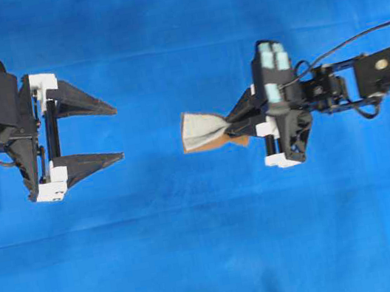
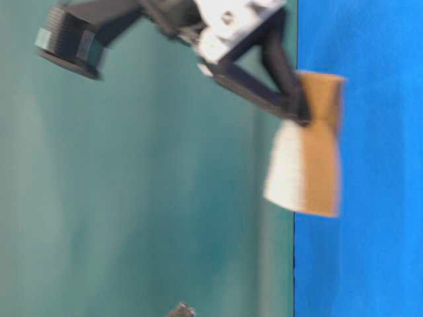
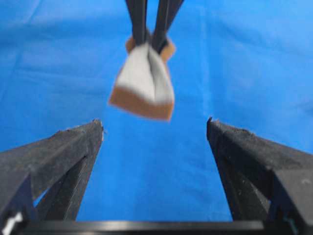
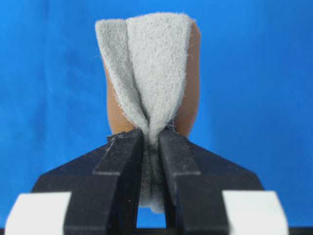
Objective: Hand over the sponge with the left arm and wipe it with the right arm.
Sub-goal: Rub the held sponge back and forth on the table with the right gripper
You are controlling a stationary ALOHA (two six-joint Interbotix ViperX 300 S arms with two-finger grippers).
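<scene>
At centre-right of the overhead view, the right gripper (image 1: 240, 125) is clamped on the sponge (image 1: 203, 129), fingers pinching it mid-body so the grey face folds inward w/ the tan layer outside. Sponge end flares toward the left arm. Left gripper (image 1: 118, 132) sits well apart at the left edge, jaws wide, nothing between them. No legible labels or writing. Pale teal patches (image 1: 272, 58) mark the right wrist housing. Surface: blue cloth (image 1: 214, 262), lightly creased. Table-level view shows a teal-green backdrop (image 2: 145, 198), blurred.
</scene>
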